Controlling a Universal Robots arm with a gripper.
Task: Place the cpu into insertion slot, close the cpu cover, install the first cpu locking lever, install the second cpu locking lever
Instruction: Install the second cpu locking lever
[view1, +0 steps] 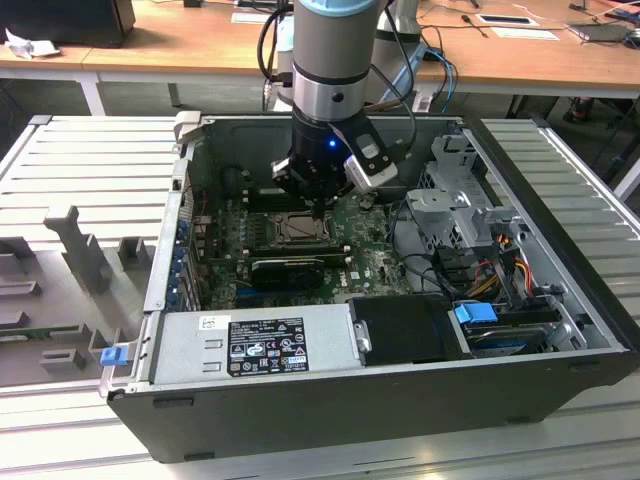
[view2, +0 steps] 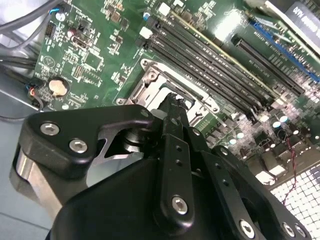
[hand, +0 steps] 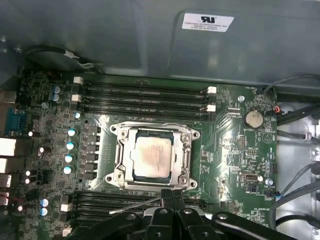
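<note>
Eight memory slots (hand: 145, 99) flank the cpu cover (hand: 152, 157).

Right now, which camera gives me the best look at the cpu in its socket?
The first wrist view: the cpu lies flat and fully visible inside the cpu cover, just beyond the gripper. The exterior view shows the socket area small and partly behind the arm; in the second wrist view the gripper blocks most of it.
</note>
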